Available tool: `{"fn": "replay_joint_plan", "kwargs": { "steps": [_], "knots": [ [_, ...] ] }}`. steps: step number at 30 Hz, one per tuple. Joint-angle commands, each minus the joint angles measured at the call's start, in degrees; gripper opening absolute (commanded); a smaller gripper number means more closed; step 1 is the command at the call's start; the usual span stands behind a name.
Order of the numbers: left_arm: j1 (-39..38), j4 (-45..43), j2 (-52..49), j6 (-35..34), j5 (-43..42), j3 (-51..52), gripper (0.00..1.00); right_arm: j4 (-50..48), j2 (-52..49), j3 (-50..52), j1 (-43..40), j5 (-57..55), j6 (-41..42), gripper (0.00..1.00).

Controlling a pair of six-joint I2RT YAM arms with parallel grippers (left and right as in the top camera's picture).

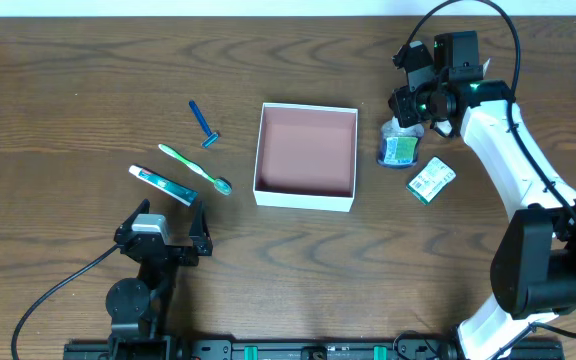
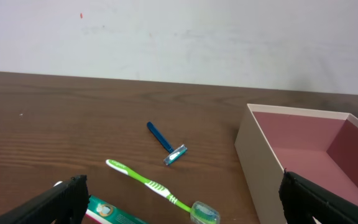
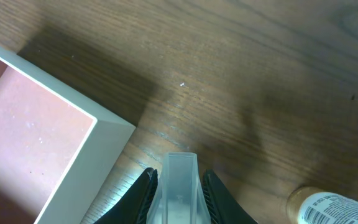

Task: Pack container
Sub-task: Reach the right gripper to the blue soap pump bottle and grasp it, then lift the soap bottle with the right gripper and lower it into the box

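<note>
The container is a shallow white box with a reddish-brown floor, empty at the table's middle. It also shows in the left wrist view and the right wrist view. My right gripper hovers just right of the box's far right corner. In the right wrist view its fingers are shut on a translucent plastic item. This is a small blue bottle with a green label. My left gripper is open and empty near the front left, also seen in its own view.
Left of the box lie a green toothbrush, a blue razor and a toothpaste tube. A green-and-white packet lies right of the box. A gold-capped labelled item lies beside the right gripper.
</note>
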State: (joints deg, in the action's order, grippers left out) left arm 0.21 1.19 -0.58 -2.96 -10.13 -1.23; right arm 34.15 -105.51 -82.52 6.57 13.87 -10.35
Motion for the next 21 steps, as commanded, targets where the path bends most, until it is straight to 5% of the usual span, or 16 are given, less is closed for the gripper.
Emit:
{"fn": "replay_joint_plan", "kwargs": {
  "steps": [1, 21],
  "knots": [
    [-0.2, 2.0, 0.3, -0.1, -0.8, 1.0, 0.98, -0.4, 1.0, -1.3, 0.2, 0.5, 0.6, 0.04],
    [-0.2, 2.0, 0.3, -0.1, -0.8, 1.0, 0.98, -0.4, 16.5, -11.0, 6.2, 3.2, 2.6, 0.01]
  ]
}}
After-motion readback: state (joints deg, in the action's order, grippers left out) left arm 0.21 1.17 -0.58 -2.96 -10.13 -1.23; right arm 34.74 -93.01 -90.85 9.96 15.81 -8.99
